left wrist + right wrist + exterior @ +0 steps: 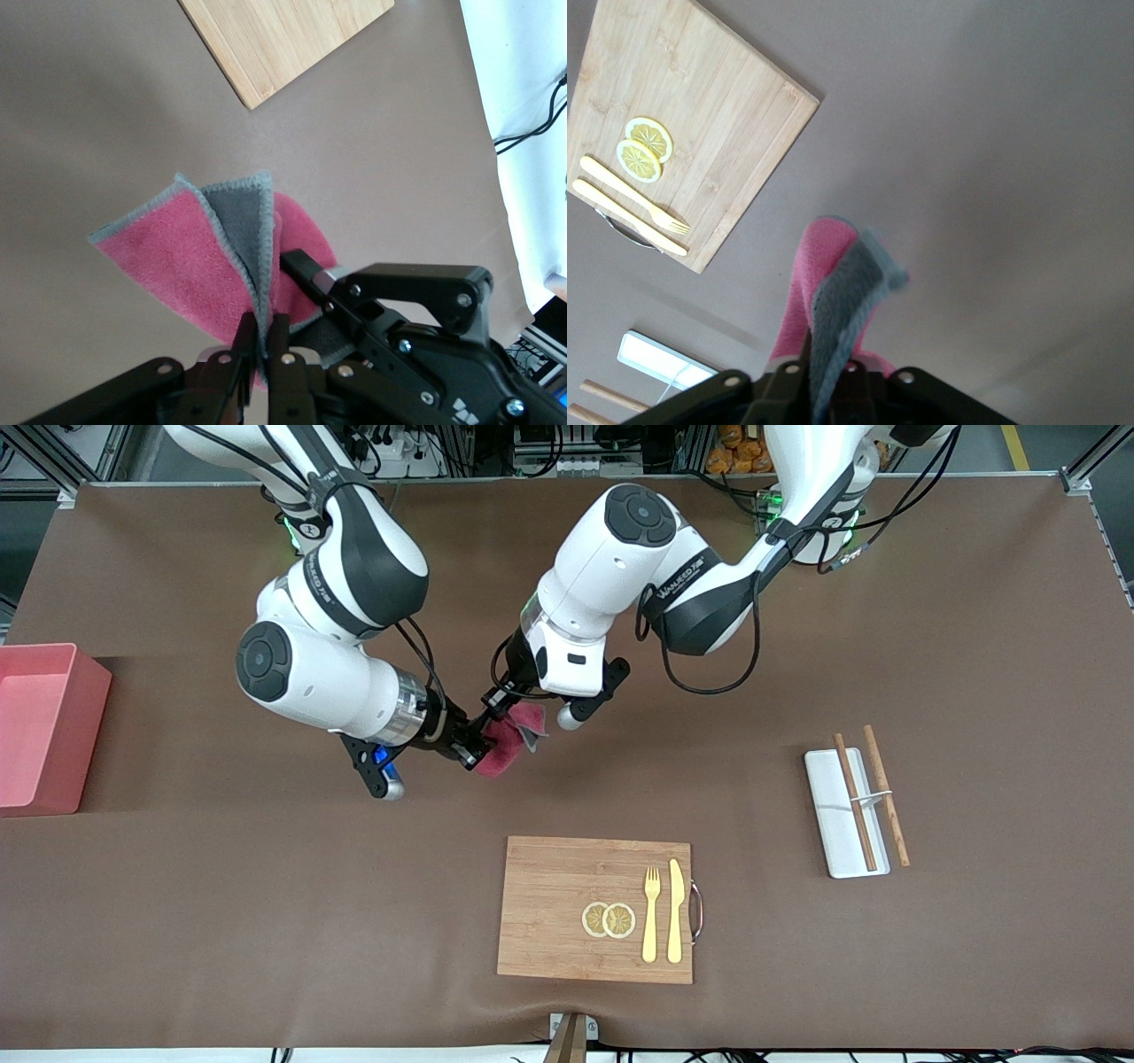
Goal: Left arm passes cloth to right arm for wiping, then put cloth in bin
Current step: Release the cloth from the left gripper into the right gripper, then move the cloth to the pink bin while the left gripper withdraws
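Note:
The cloth (pixel 507 746), magenta with a grey side, hangs in the air over the bare table between the two grippers. My left gripper (pixel 498 708) is shut on its upper edge; in the left wrist view its fingers (pixel 263 335) pinch the folded cloth (pixel 186 257). My right gripper (pixel 477 749) is shut on the same cloth from the right arm's end; the right wrist view shows its fingers (pixel 828 370) closed on the cloth (pixel 833 283). The right gripper's finger also shows in the left wrist view (pixel 306 267), against the cloth. The pink bin (pixel 40 726) stands at the right arm's end of the table.
A wooden board (pixel 567 903) with lemon slices (pixel 608 919), a fork and a knife lies nearer to the front camera than the cloth. A white tray (pixel 842 841) with chopsticks lies toward the left arm's end.

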